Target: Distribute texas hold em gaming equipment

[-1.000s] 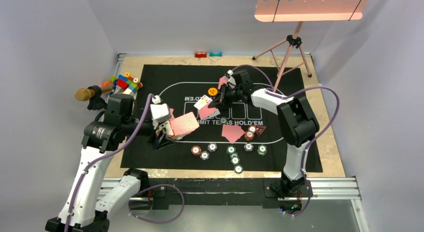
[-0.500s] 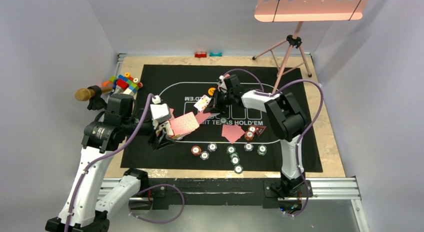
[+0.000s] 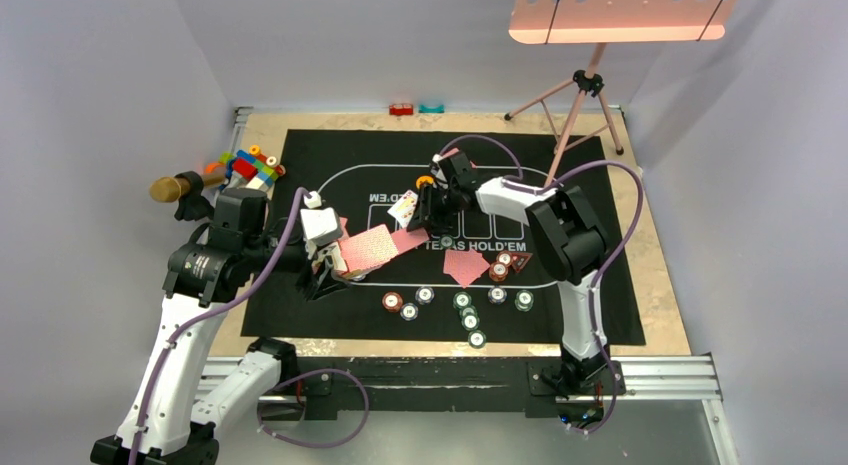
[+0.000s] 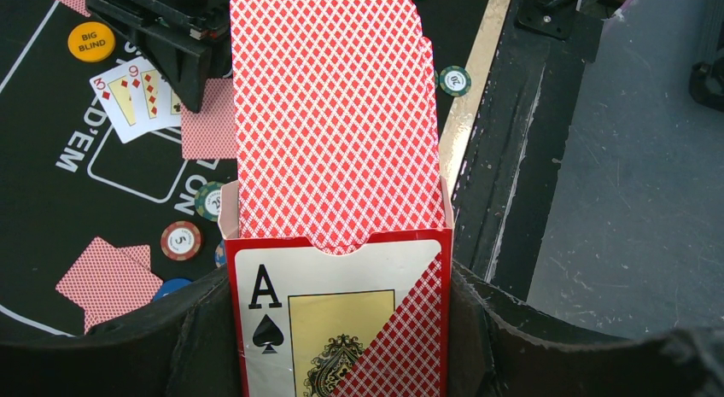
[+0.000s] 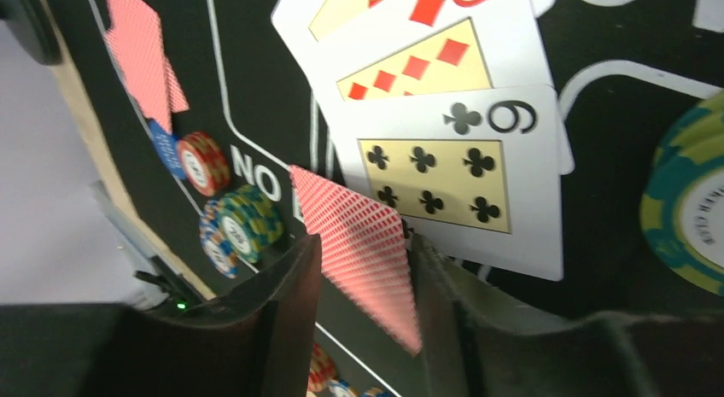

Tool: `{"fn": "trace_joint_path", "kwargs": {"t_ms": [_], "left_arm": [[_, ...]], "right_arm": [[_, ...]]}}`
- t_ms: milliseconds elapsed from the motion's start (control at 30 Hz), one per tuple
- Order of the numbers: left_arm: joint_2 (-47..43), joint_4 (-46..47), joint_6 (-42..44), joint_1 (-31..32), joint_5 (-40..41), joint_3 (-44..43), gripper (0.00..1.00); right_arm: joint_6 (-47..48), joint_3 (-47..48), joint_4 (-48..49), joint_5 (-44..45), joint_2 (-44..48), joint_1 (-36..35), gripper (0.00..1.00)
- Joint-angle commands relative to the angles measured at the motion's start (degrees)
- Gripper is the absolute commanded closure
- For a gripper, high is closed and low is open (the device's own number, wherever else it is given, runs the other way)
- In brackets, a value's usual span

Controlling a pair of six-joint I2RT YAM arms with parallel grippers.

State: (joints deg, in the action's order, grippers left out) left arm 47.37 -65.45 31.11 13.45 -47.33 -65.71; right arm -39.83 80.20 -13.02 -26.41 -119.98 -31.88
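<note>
The left hand (image 4: 337, 337) is clamped on the card box (image 4: 282, 303), its deck (image 4: 333, 115) jutting out above the bench (image 3: 665, 285). The right hand (image 5: 359, 282) pinches a red-backed card (image 5: 354, 230) just beside the six of clubs (image 5: 435, 179), perhaps touching the felt; it should lay the card flat, clear of the fan, before opening

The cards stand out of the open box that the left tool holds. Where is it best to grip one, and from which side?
Probably the free upper half of the cards, coming from their top end, squeezing the flat faces. The box, clamped in the left tool, covers their lower half and side edges.
</note>
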Motion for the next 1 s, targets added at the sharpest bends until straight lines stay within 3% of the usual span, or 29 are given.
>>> {"fn": "trace_joint_path", "kwargs": {"t_ms": [0, 133, 433, 633, 833, 967], "left_arm": [[-0.60, 1.68, 0.51, -0.45, -2.43, -0.03, 1.00], [-0.62, 1.76, 0.63, -0.45, -2.24, -0.03, 1.00], [-0.44, 1.75, 0.67, -0.45, -1.83, -0.20, 1.00], [-0.18, 2.56, 0.36, -0.45, -1.80, -0.12, 1.00], [0.08, 3.22, 0.35, -0.45, -1.57, -0.13, 1.00], [0.25, 3.62, 0.36, -0.45, -1.25, -0.12, 1.00]], "right_arm": [[5.35, 2.23, -6.73, 4.33, 4.30, -0.12, 0.45], [7.16, 2.22, -9.49, 5.19, 6.69, -0.19, 0.35], [10.91, 10.20, -17.58, 8.15, 17.30, -0.13, 0.27], [6.11, 9.18, -11.49, -4.15, 27.51, 0.02, 0.13], [-3.37, 1.97, 0.45, -13.09, 34.04, -0.90, 0.09], [-4.21, -0.51, 3.73, -13.78, 36.94, -4.43, 0.07]]}}
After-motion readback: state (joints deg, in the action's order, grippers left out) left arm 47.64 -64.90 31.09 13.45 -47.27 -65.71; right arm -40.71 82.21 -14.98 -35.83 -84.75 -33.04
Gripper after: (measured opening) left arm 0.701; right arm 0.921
